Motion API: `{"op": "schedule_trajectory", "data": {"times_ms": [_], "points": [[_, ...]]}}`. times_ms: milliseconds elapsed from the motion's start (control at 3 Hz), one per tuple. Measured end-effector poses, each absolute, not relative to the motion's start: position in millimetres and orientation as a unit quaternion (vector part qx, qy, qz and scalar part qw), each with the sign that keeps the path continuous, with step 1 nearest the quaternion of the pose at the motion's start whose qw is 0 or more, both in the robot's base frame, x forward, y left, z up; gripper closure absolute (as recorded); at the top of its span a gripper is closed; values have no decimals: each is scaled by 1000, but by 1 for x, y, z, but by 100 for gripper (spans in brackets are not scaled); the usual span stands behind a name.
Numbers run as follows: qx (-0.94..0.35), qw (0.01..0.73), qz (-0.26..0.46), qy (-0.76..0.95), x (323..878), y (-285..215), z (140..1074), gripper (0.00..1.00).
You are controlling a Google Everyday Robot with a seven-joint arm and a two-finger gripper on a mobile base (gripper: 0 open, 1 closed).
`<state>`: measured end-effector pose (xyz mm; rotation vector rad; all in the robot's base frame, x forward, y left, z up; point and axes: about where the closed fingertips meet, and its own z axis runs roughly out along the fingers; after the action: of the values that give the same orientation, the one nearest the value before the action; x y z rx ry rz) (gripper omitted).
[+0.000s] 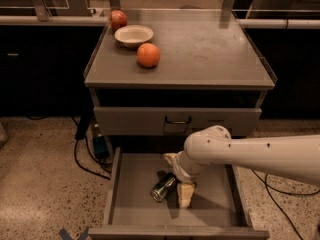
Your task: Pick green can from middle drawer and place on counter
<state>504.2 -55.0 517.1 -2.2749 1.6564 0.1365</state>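
Note:
The green can lies on its side on the floor of the open middle drawer, its silver end towards the front left. My gripper reaches down into the drawer from the right and is open. One pale finger stands just right of the can and the other is behind it, so the can's far end lies between them. The counter is the grey top of the cabinet above.
On the counter's left part are an orange, a white bowl and a red apple. A shut drawer front with a black handle is above the open drawer. Cables lie on the floor to the left.

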Motion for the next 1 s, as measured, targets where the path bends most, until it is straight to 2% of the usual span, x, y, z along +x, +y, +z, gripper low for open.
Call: {"op": "schedule_trajectory", "data": {"times_ms": [1000], "points": [[-824,174,39,538,542,-33,455,0]]}}
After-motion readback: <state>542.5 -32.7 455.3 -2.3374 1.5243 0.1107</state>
